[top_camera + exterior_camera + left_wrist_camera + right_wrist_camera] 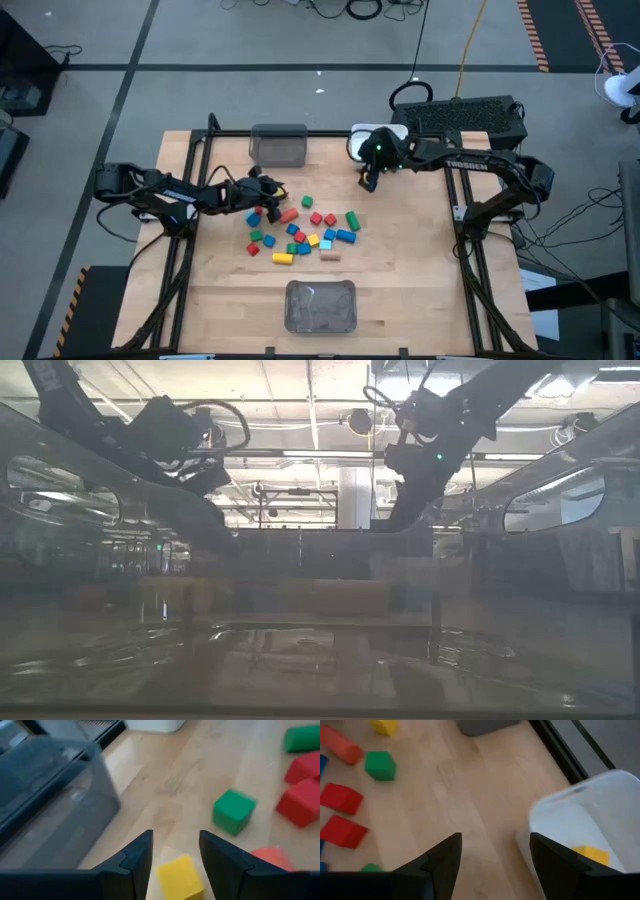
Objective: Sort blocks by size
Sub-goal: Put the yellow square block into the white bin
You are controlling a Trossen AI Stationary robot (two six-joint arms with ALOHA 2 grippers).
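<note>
A wooden table [400,290] seen from above holds a loose scatter of small coloured blocks [305,233] at its centre, in red, green, blue, yellow and tan. The left gripper [175,865] sits low at the left edge of that scatter, near a dark grey bin [278,146] at the table's far edge. Its wrist view shows a yellow cube [180,876] between its two dark fingers [135,862], which stand at either side of the cube; whether they press on it cannot be told. A green cube [233,811] and red blocks [301,802] lie just beyond on the wood. The right gripper [495,862] hangs at the far right of the table, well apart from the scatter, with its fingers part open and nothing between them. Just beside it stands a white bin [615,805], with a yellow block [591,855] lying inside. A third bin [321,305], clear and grey, sits at the near edge.
</note>
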